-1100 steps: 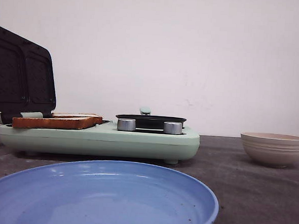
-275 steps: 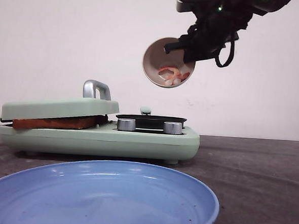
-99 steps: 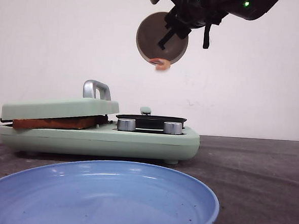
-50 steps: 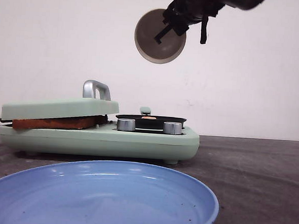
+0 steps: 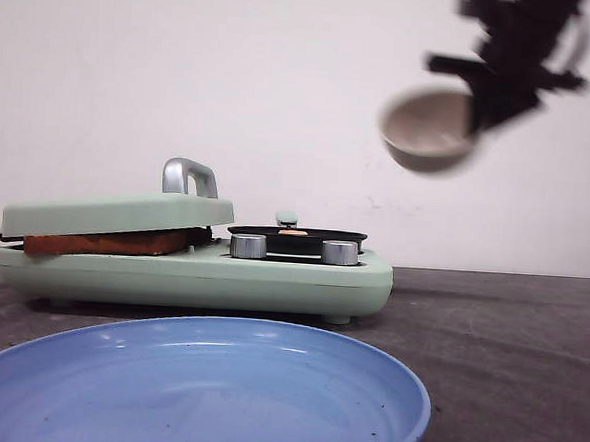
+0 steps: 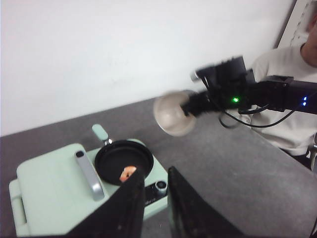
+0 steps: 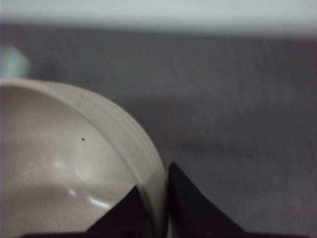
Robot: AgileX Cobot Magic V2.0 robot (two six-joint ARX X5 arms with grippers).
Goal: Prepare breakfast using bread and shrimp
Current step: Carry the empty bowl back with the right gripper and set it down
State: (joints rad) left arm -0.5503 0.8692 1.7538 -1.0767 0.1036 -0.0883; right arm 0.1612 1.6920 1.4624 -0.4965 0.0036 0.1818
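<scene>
Orange shrimp [image 6: 128,173] in the pan [image 6: 111,158] (far from right tool [image 7: 157,198]).

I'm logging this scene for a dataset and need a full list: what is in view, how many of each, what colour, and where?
breakfast maker: one, mint green, on the table's left half, lid shut.
bread: brown crust edge showing under the lid; count unclear.
frying pan: one, black, on the maker's right side.
shrimp: one visible, orange-pink, in the pan.
bowl: one, beige, empty, held in the air to the right of the maker.
plate: one, blue, nearest the camera.
table: dark grey.
person: white shirt, beyond the table.
right tool: black, clamped on the bowl's rim.
left tool: black, open, above the maker.
</scene>
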